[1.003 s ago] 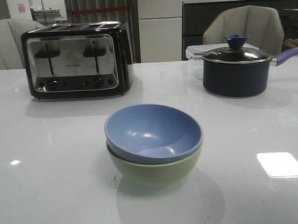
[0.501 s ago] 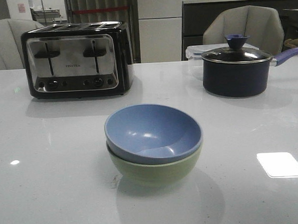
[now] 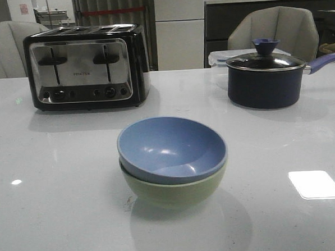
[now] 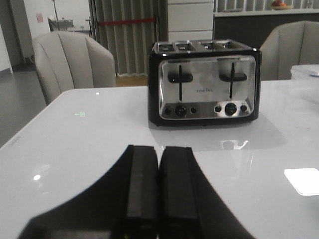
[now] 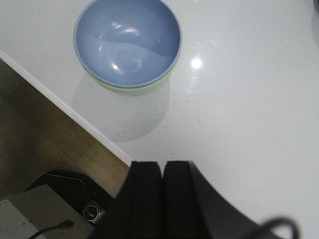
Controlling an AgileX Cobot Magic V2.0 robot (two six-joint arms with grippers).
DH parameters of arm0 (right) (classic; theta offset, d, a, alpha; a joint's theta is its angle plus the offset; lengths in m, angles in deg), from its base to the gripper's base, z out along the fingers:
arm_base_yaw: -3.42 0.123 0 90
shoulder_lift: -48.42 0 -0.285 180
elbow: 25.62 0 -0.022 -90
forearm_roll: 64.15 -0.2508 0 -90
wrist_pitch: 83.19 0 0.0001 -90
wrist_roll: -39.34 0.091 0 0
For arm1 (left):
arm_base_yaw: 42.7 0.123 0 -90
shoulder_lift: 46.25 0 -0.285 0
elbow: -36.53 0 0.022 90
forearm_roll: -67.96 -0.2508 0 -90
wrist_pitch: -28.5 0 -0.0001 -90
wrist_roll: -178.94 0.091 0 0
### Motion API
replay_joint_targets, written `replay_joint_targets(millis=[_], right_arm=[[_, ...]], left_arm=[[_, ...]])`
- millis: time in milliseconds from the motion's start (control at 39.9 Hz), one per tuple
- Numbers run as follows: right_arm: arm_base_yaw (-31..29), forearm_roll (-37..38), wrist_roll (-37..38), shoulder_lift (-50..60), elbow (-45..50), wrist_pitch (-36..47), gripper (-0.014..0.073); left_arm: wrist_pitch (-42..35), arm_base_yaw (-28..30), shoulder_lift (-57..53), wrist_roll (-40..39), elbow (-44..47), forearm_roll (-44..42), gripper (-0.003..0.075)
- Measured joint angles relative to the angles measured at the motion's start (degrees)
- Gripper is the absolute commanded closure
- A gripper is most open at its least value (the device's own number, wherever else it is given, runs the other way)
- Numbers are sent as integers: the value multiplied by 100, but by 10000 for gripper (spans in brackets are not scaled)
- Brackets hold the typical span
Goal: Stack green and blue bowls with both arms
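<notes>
We see no change over the last second: blue bowl [image 3: 171, 149] stays nested in green bowl [image 3: 174, 191], toaster [image 3: 86, 67] at 11 o'clock. Left gripper [image 4: 159, 191] and right gripper [image 5: 162, 196] both pressed together, empty. Stacking looks done.

Bare white tabletop [image 3: 59, 210] is seen on every side of the dusty blue bowl [image 3: 171, 148] nested in the pale sage green bowl [image 3: 173, 190], so the stack can be approached from the left, the right and the near edge. Further back, passage is narrowed by the black and chrome four-slot toaster [image 3: 86, 68] on the left and the dark navy lidded saucepan [image 3: 264, 78] on the right, both well apart from the bowls, with an open lane between them.
</notes>
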Motion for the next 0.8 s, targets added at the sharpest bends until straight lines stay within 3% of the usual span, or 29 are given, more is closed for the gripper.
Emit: replay_joint_targets(millis=[802], right_arm=[[0, 0, 0, 0, 0, 0, 541]], left_arm=[[-183, 9, 0, 0, 0, 4, 627]])
